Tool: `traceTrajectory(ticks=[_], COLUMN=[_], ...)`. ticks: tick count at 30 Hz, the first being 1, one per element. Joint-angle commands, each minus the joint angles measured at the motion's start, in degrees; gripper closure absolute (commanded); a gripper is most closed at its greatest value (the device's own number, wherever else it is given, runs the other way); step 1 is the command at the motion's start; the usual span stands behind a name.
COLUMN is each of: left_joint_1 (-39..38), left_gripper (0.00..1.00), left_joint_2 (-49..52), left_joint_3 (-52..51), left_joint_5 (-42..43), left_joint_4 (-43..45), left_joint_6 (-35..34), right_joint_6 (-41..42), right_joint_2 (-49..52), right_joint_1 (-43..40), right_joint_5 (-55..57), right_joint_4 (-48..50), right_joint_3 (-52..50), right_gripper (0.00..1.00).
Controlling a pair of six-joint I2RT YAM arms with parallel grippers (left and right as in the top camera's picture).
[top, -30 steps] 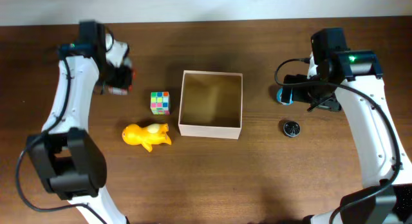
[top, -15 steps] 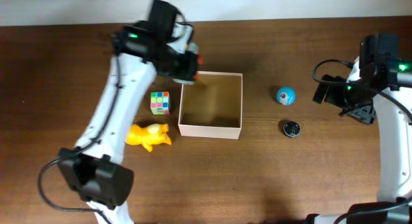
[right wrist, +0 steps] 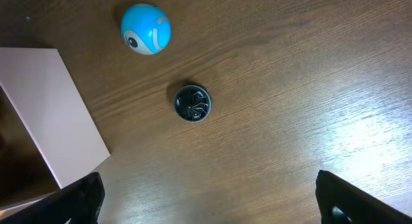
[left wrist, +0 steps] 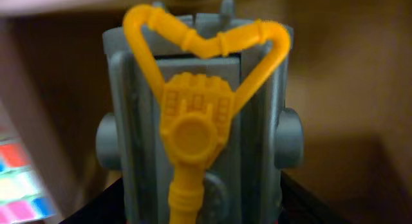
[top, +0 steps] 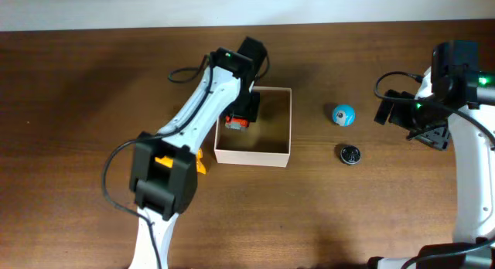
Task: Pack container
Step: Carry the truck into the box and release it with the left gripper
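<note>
The container (top: 251, 154) is a square cardboard box with cream walls and a tan inside, at the table's middle. My left gripper (top: 240, 118) is shut on a grey toy with yellow-orange parts (top: 234, 124) and holds it over the box's left half. In the left wrist view the toy (left wrist: 199, 121) fills the frame between the fingers (left wrist: 206, 214), with the box's brown inside behind it. My right gripper (top: 410, 122) is open and empty, right of the box; its fingers (right wrist: 209, 198) frame bare table. The box's cream wall shows in the right wrist view (right wrist: 51, 108).
A blue ball (top: 343, 114) (right wrist: 146, 28) and a small black disc (top: 350, 154) (right wrist: 192, 103) lie between the box and my right gripper. A yellow toy (top: 199, 162) peeks from under the left arm. A coloured cube (left wrist: 16, 185) shows left of the box.
My left arm has swung from the table's far left to over the box, carrying the grey toy. My right gripper pulled back rightward from the blue ball, then stayed still.
</note>
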Motion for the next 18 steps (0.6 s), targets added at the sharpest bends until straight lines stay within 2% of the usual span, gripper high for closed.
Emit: traceTrajectory(ticks=[1, 4, 6, 9, 14, 18], left_joint_1=[0.6, 0.5, 0.5, 0.5, 0.6, 0.6], left_gripper=[0.69, 0.53, 0.36, 0.23, 0.13, 0.13], left_joint_2=[2.3, 2.4, 2.4, 2.2, 0.9, -0.6], left_joint_3=[0.2, 0.2, 0.2, 0.7, 7.0, 15.5], left_joint_5=[-1.6, -1.6, -1.4, -1.0, -1.0, -1.2], left_joint_4=[-0.4, 0.0, 0.1, -0.5, -6.6, -12.0], left_joint_6=[-2.9, -2.9, -2.9, -2.9, -2.9, -2.8], right_joint_6=[0.5, 0.5, 0.5, 0.5, 0.5, 0.5], right_joint_2=[-0.9, -0.9, -0.9, -0.9, -0.9, -0.9], right_joint_1=[-0.2, -0.2, -0.2, -0.2, -0.2, -0.2], right_joint_5=[-0.3, -0.3, -0.3, -0.3, -0.3, -0.3], right_joint_4=[0.0, 0.0, 0.0, 0.0, 0.0, 0.0], right_joint_3=[1.2, 1.2, 1.2, 1.2, 1.2, 1.2], right_gripper=[0.01, 0.01, 0.01, 0.01, 0.01, 0.01])
